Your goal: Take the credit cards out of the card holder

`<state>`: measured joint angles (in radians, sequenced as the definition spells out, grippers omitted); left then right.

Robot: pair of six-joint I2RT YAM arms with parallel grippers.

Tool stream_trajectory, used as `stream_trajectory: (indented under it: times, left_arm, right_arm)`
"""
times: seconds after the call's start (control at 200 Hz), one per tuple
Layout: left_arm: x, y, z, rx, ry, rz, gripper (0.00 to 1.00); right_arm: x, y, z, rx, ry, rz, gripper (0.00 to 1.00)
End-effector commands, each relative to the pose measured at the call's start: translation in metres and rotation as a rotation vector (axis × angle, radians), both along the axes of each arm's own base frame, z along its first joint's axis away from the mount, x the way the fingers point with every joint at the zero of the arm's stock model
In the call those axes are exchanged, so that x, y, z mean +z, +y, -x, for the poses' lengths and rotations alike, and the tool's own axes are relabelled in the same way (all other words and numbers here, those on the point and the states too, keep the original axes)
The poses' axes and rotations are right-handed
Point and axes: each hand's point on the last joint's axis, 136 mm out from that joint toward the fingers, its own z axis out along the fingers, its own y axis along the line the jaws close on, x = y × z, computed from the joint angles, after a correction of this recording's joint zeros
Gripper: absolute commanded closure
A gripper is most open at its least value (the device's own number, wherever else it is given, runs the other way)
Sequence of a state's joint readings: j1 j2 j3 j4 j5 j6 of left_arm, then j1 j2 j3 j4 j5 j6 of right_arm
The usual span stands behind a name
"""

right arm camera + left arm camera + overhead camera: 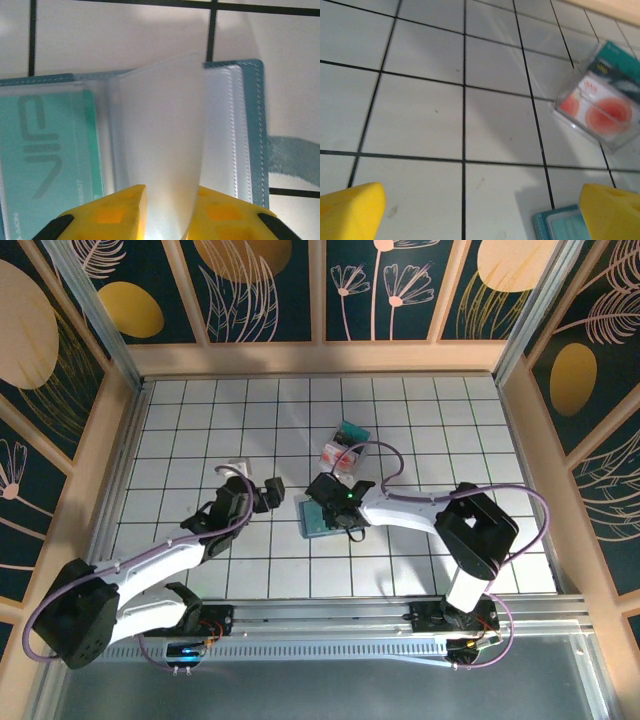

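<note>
White tiles with dark grid lines cover the worktop (190, 420), boxed in by leaf-patterned walls. The right end effector (167, 212) stands narrow, its yellow fingers (115, 210) pinching a clear sleeve (160, 130) of the card holder (252, 125), which lies open near the worktop's middle. A teal card (50, 145) sits inside the neighbouring sleeve. The left end effector (480, 215) hangs wide and empty just beside the holder. Beyond it, a whitish-pink card (338, 455) and a teal card (353, 432) lie together in a clear plastic box. The step in hand looks like leafing to the next pocket. The next move calls for a grip on the card's edge, not the film, with the holder kept flat.
</note>
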<state>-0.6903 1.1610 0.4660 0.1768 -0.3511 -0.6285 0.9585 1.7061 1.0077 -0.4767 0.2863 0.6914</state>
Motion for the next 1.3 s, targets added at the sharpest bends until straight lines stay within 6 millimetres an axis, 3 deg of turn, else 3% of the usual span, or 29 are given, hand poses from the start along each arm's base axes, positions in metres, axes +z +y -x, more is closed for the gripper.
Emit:
stream_trajectory:
  times: [0.0, 0.12, 0.435, 0.581, 0.731, 1.046, 1.296]
  left_arm:
    - [0.001, -0.006, -0.003, -0.017, -0.029, -0.08, 0.01]
    - [-0.003, -0.015, 0.0, -0.049, -0.034, -0.129, 0.01]
    - [-0.013, -0.027, 0.008, -0.069, -0.025, -0.261, 0.01]
    - [-0.022, -0.034, 0.019, -0.07, -0.035, -0.406, 0.01]
    - [-0.035, -0.049, 0.028, -0.106, -0.004, -0.428, 0.01]
    - [-0.054, -0.047, 0.04, -0.106, 0.054, -0.346, 0.01]
    - [-0.066, -0.053, 0.033, -0.073, 0.082, -0.384, 0.01]
  right_arm:
    - [0.002, -0.026, -0.003, -0.057, -0.024, 0.046, 0.76]
    - [-0.002, -0.035, -0.004, -0.061, -0.019, 0.058, 0.76]
    - [0.015, -0.044, -0.017, -0.093, -0.066, 0.043, 0.66]
    - [0.016, -0.054, -0.023, -0.106, -0.068, 0.052, 0.67]
    - [0.016, -0.06, -0.024, -0.119, -0.063, 0.044, 0.72]
    - [0.042, -0.018, -0.019, -0.042, -0.038, -0.21, 0.76]
    - [0.034, 0.02, -0.01, 0.031, 0.058, -0.356, 0.77]
